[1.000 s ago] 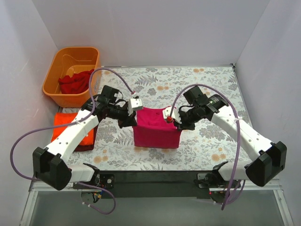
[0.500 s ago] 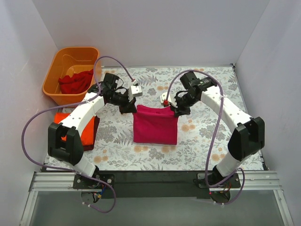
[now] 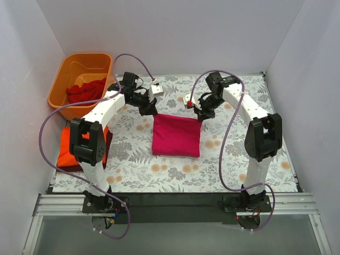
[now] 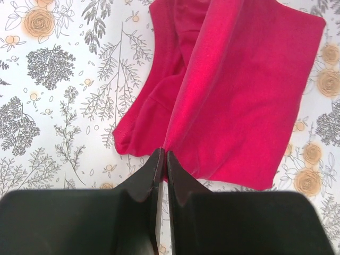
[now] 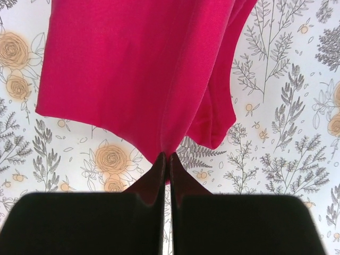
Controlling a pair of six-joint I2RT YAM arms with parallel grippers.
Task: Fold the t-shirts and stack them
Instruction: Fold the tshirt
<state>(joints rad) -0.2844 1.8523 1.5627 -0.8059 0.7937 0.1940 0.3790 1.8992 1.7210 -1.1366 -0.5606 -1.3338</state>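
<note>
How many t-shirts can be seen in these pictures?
4: a magenta t-shirt, held by the left gripper and right gripper; an orange t-shirt at the table's left edge; a dark red t-shirt under the orange one; a red t-shirt in the orange tub. More may be hidden.

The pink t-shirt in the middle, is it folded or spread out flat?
Folded but not yet released: the pink t-shirt is a doubled-over rectangle, its far corners pinched by the left gripper and right gripper.

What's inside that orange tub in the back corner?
A crumpled red cloth lies in the orange tub, heaped toward its near side; bare tub floor shows behind it. Anything beneath the heap is covered and cannot be seen.
</note>
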